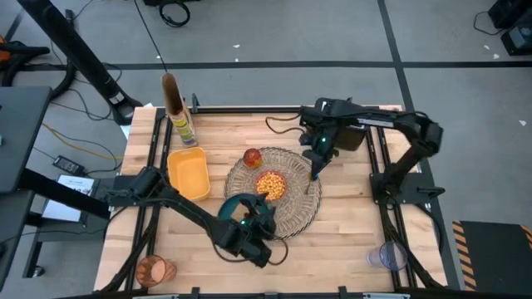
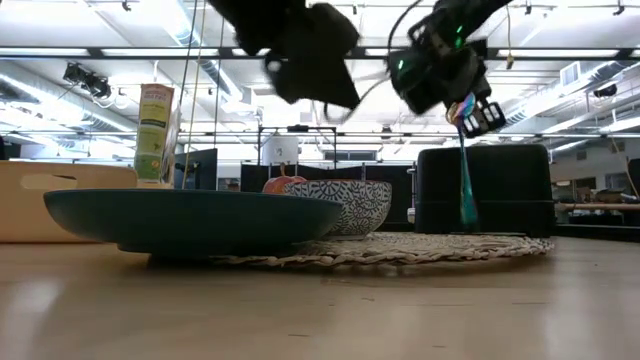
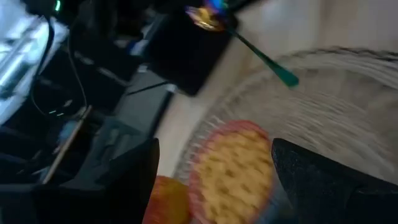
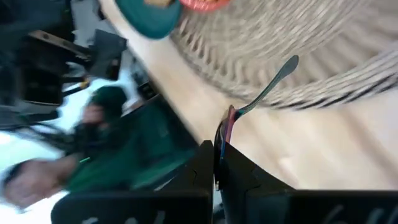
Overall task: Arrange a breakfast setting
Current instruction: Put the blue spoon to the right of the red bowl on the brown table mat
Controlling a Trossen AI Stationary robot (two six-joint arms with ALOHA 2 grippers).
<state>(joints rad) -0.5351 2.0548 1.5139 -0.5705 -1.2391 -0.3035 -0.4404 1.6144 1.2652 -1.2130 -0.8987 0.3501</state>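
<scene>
The round straw placemat lies mid-table. On it stand the pink bowl, filled with yellow cereal, and the red apple at its far left. The teal plate rests on its near left edge, with the brown toast on it. My left gripper hovers open and empty above the plate; its fingers frame the bowl in the left wrist view. My right gripper is shut on the blue-green spoon over the placemat's right edge. The orange cup stands at the near left corner. My right gripper pinches the spoon's bowl end between its two fingers, coming from above. The spoon hangs almost straight down below the fingers, handle end lowest, close over the placemat's right edge. I cannot tell whether that end touches the mat.
A yellow tub and a tall carton stand on the table's far left. A clear cup stands near the right front corner. A black box sits at the far right. Bare wood lies along the near edge.
</scene>
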